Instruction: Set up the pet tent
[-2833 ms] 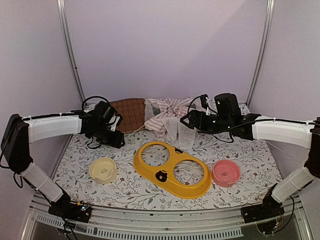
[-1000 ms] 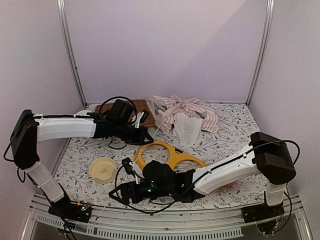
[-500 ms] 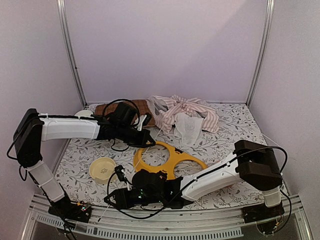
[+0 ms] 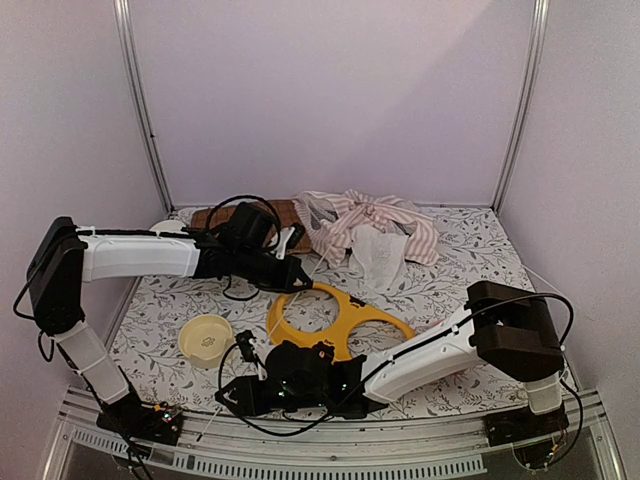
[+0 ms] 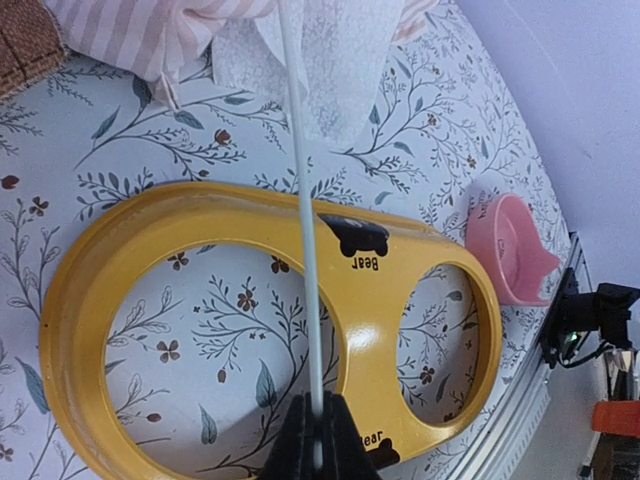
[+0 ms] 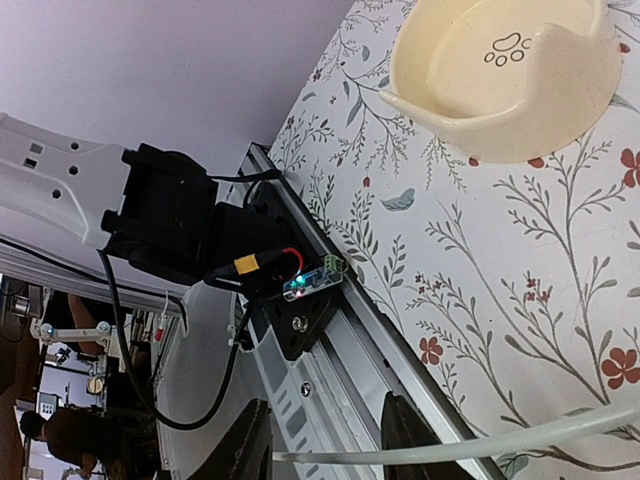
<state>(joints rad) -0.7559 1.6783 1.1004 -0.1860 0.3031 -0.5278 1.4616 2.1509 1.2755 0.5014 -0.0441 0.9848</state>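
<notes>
The pet tent (image 4: 370, 225) lies collapsed as a pink-and-white striped heap with white lace at the back of the table; its fabric (image 5: 150, 30) also shows in the left wrist view. My left gripper (image 4: 300, 277) (image 5: 318, 445) is shut on one thin white pole (image 5: 303, 220) that runs up into the fabric, above the yellow feeder. My right gripper (image 4: 224, 394) (image 6: 330, 445) is low over the near rail at the left, jaws apart. A white pole (image 6: 480, 440) crosses in front of its fingers without being pinched.
A yellow two-hole bowl stand (image 4: 335, 318) (image 5: 400, 300) lies mid-table. A cream bowl (image 4: 205, 338) (image 6: 500, 70) sits front left, a pink bowl (image 5: 510, 250) to the right. The brown quilted mat (image 4: 235, 213) lies at the back left. The left arm's base and cables (image 6: 190, 220) are beside my right gripper.
My right arm has come from the back of the table to the near edge at the left and its jaws have narrowed. The left gripper has closed on the pole and has edged slightly right.
</notes>
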